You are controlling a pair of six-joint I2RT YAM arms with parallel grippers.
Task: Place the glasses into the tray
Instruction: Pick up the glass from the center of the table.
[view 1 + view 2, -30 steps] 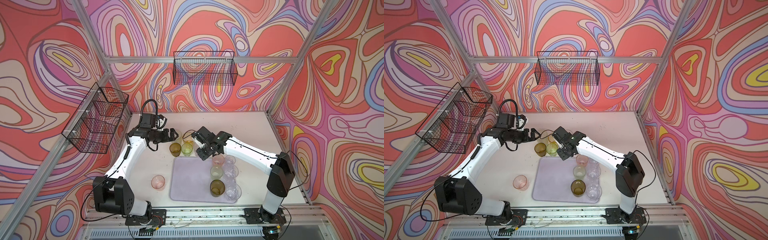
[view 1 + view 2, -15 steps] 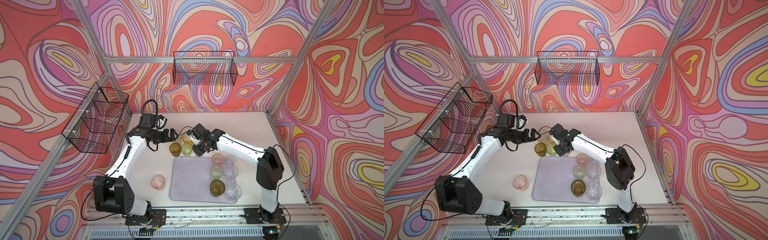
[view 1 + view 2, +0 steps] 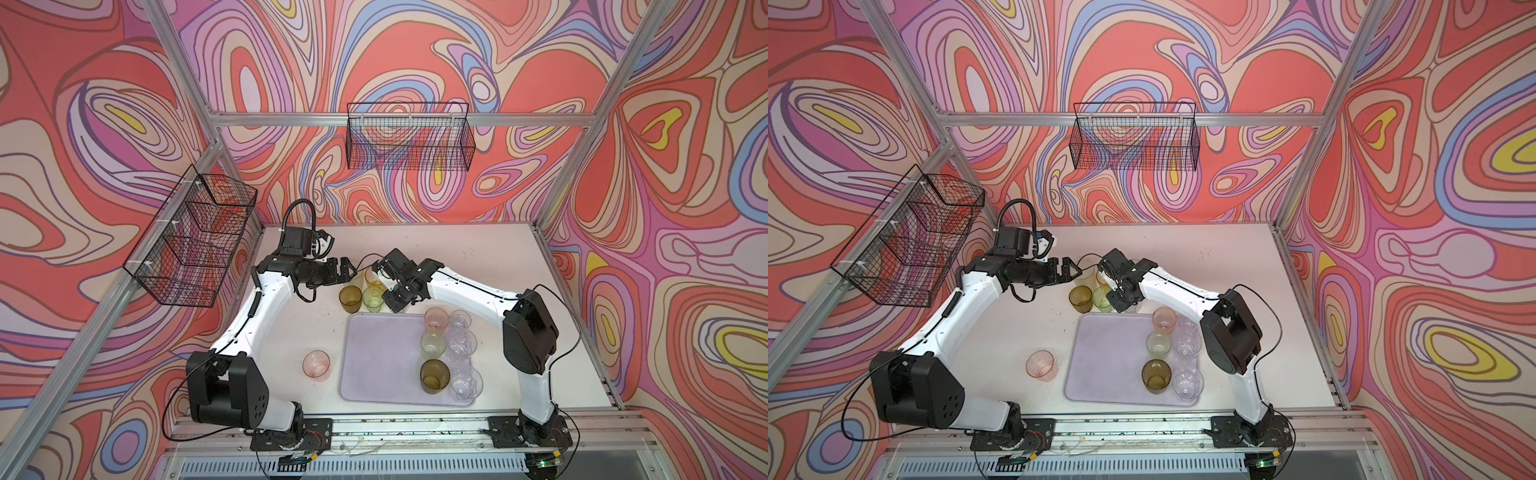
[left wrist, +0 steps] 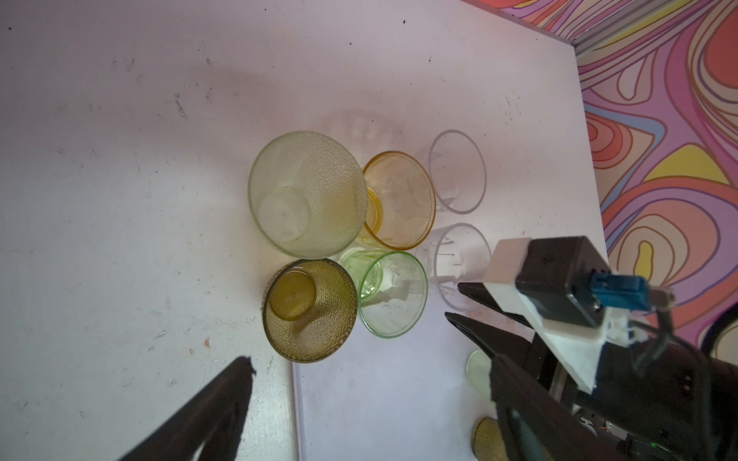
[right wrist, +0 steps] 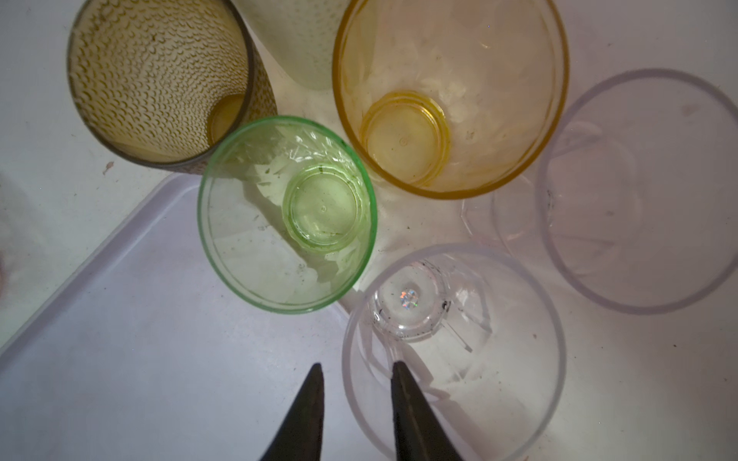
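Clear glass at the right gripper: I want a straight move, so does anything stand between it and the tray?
Nothing visible does. The clear glass stands just off the tray's edge, with bare tray directly beside it. The green glass stands close by, not between.

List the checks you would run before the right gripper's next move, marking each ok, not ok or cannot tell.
1. Right gripper straddles the clear tumbler's wall, one finger inside, one outside: ok.
2. Jaws clamped on that wall: not ok, a gap shows.
3. Green tumbler free of the clear tumbler: cannot tell, their rims look very close.
4. Bare room on the lilac tray: ok.
5. Left gripper open and away from the clear tumbler: ok.
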